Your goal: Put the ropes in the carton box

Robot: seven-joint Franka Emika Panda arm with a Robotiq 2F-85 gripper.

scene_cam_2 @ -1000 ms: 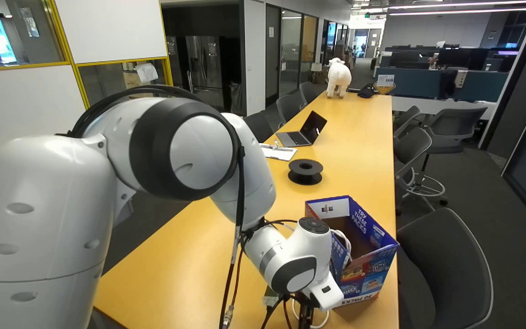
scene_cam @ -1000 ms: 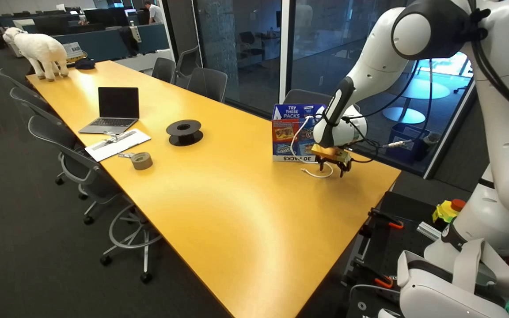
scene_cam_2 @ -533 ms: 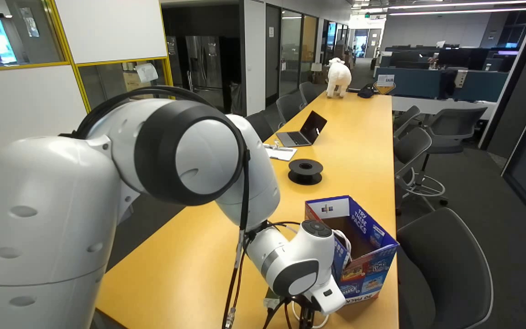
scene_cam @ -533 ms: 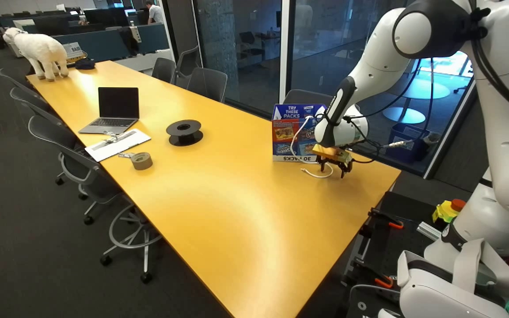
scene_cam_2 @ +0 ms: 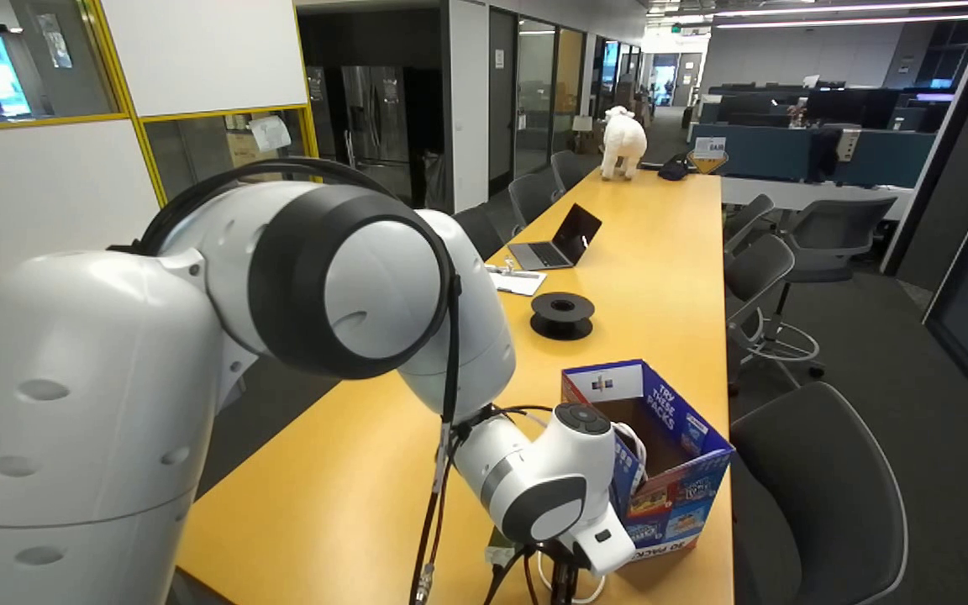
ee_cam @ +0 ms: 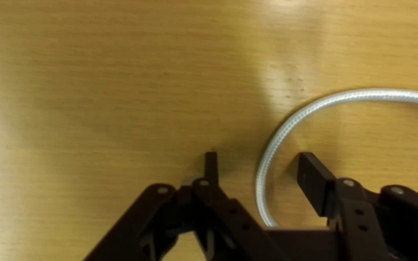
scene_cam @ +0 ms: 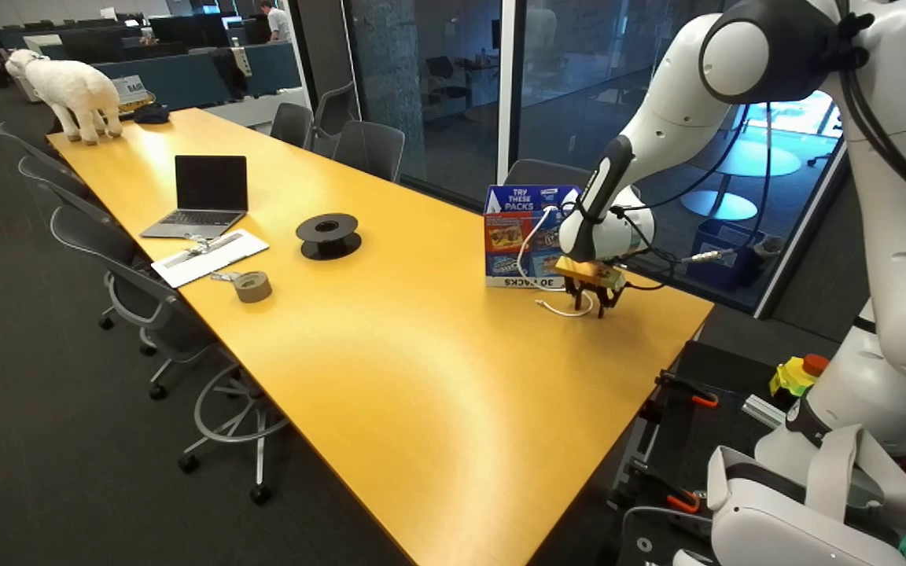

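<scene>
Straddling the white braided cord [ee_cam: 263, 174], the jaws stand apart, gaps showing on both sides of it; its curve lies on the surface [scene_cam: 421, 354] just beside the snack-pack carton box [scene_cam: 504, 244]. Should they meet too high, the slim cord could well slip out beneath. A white strand [scene_cam: 520, 259] runs up along the box's side, and a white loop [scene_cam_2: 637, 445] shows at its open top; if all this is one cord, a careless pull might drag the loop out or tip the box.
</scene>
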